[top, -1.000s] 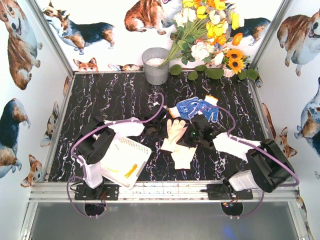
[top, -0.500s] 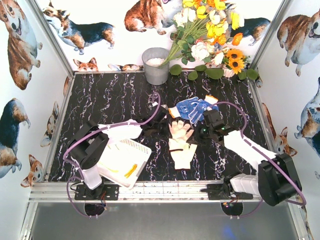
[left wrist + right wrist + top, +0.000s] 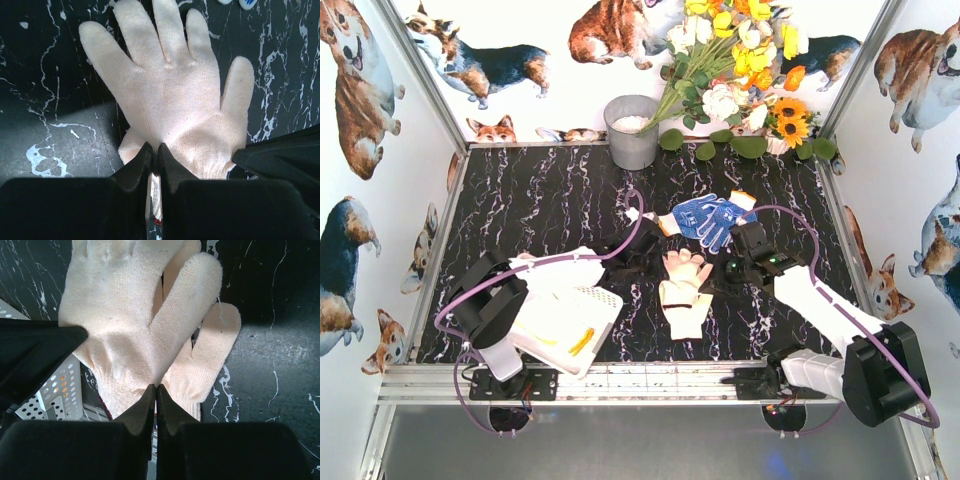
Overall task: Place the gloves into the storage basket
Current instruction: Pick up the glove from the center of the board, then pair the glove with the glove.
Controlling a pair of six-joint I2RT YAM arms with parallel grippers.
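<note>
A cream glove (image 3: 684, 270) is spread over a second cream glove (image 3: 686, 312) at the middle of the table. My left gripper (image 3: 655, 268) is shut on the top glove's left edge near the cuff (image 3: 170, 105). My right gripper (image 3: 718, 278) is shut on the cream gloves' right edge (image 3: 135, 315). In each wrist view the jaws (image 3: 155, 146) (image 3: 156, 387) pinch the knit cloth. Two blue dotted gloves (image 3: 712, 216) lie just behind. The white storage basket (image 3: 598, 300) stands at the front left, partly under the left arm, and its slotted wall (image 3: 55, 390) shows beside the gloves.
A yellow-orange piece (image 3: 580, 342) lies inside the basket. A grey metal bucket (image 3: 632, 132) and a bunch of flowers (image 3: 740, 70) stand at the back edge. Purple cables loop over both arms. Corgi-printed walls close in the table.
The top cream glove has shifted right and now lies stacked on the other. The left gripper has risen a little. The right arm has stretched out, its elbow swinging to the right.
</note>
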